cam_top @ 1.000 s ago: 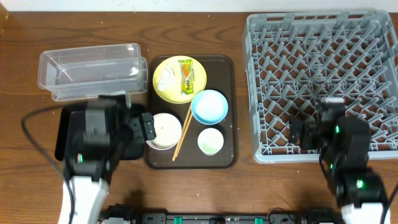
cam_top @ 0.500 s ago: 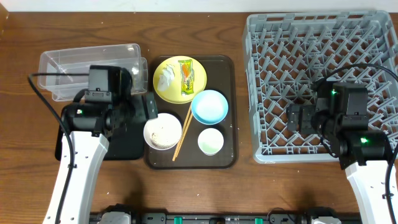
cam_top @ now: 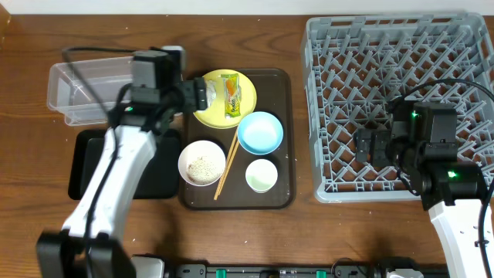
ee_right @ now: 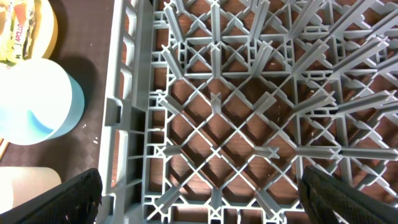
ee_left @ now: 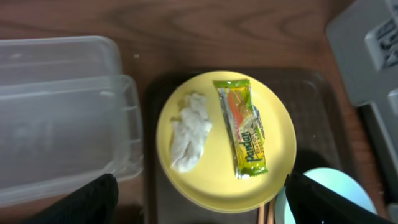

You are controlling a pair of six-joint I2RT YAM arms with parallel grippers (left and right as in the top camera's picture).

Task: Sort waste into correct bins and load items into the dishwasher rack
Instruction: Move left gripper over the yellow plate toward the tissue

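The yellow plate [cam_top: 224,112] on the brown tray holds the crumpled tissue [cam_top: 207,96] and the snack wrapper [cam_top: 231,94]. My left gripper [cam_top: 202,94] is open and empty above the plate's left side. In the left wrist view the tissue [ee_left: 189,130] and wrapper [ee_left: 244,127] lie on the plate [ee_left: 227,180] between my fingers [ee_left: 199,211]. A white bowl [cam_top: 202,162] holds rice. The light blue bowl [cam_top: 260,132], pale cup [cam_top: 262,175] and chopsticks [cam_top: 225,166] sit beside it. My right gripper [cam_top: 367,145] is open and empty over the grey rack [cam_top: 401,69], as the right wrist view [ee_right: 211,205] shows.
The clear tub [cam_top: 93,85] stands at the back left with the black tray [cam_top: 85,166] in front of it. The brown serving tray [cam_top: 287,154] lies between them and the rack. The right wrist view shows the rack's lattice [ee_right: 236,124] and the blue bowl [ee_right: 31,102].
My left arm has swung from over the black tray back and right to above the yellow plate. My right arm shifted back and tilted a little at first and then stayed still.
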